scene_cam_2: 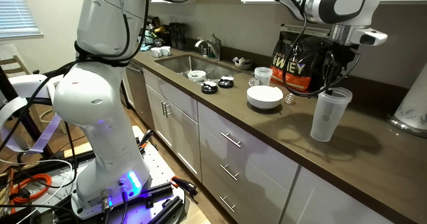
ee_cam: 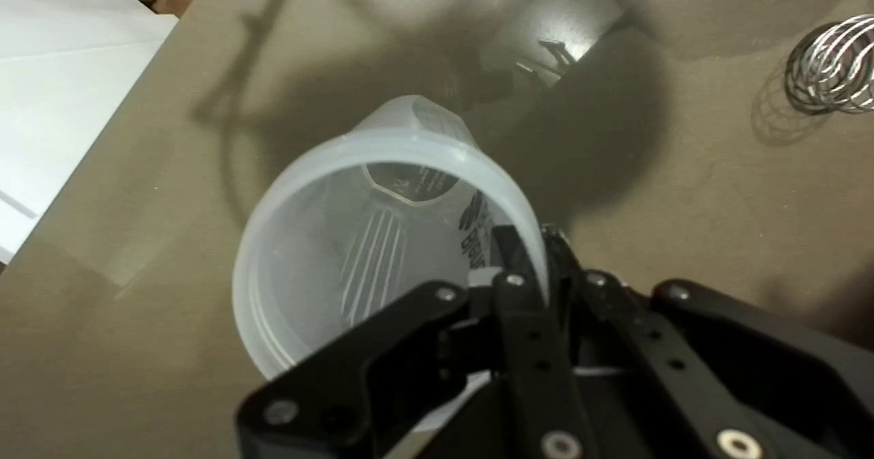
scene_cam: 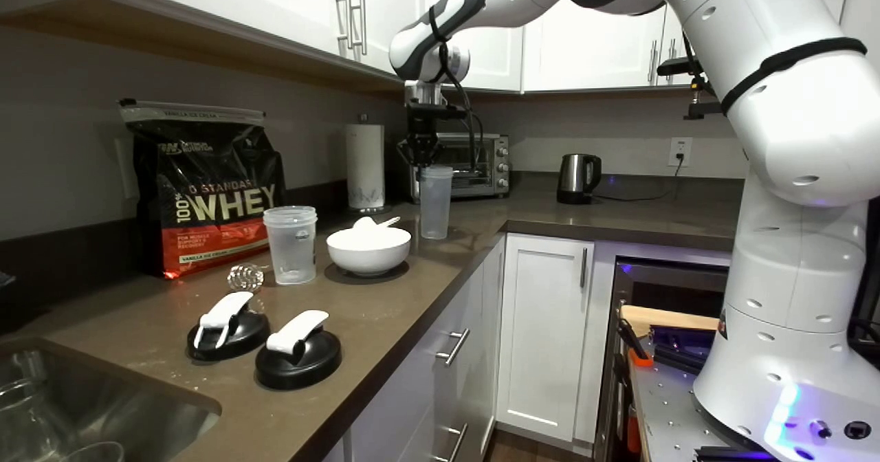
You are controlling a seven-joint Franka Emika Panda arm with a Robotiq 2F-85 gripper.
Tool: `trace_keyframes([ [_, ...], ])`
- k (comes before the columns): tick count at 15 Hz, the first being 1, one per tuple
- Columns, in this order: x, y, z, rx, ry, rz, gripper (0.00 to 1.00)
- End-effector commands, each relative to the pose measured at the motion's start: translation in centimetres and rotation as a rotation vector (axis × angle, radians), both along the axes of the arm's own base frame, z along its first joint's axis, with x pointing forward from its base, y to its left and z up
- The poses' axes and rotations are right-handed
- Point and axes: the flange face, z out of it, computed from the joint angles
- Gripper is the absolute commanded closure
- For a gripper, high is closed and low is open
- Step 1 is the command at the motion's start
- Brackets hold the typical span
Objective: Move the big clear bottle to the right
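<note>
The big clear bottle (scene_cam: 435, 204) is a tall, see-through, open-topped cylinder over the counter, past the white bowl. It shows in both exterior views and leans slightly in this exterior view (scene_cam_2: 330, 115). In the wrist view I look down into the big clear bottle (ee_cam: 382, 240). My gripper (ee_cam: 532, 261) is shut on its rim, one finger inside the wall and one outside. The gripper also shows at the bottle's top in both exterior views (scene_cam: 421, 161) (scene_cam_2: 328, 90). I cannot tell whether the base touches the counter.
A white bowl (scene_cam: 368, 250), a shorter clear cup (scene_cam: 290, 245), two black lids (scene_cam: 299, 359) and a whey bag (scene_cam: 206, 187) stand on the counter (scene_cam_2: 377, 170). A paper-towel roll (scene_cam: 365, 166), toaster oven (scene_cam: 474, 166) and kettle (scene_cam: 576, 179) stand farther along. A wire ball (ee_cam: 836, 70) lies near the bottle.
</note>
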Motion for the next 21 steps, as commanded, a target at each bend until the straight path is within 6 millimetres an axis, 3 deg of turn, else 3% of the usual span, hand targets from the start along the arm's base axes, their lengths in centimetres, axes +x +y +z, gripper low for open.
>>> trace_keyframes([
  [1, 0.0, 0.3, -0.4, -0.004, -0.009, -0.031, 0.66],
  [3, -0.1, 0.4, -0.2, -0.005, -0.007, -0.038, 0.60],
  [12, -1.1, 0.1, 1.5, -0.036, -0.054, -0.058, 0.03],
  [21, -4.7, 1.2, 4.6, -0.058, -0.082, -0.044, 0.00],
])
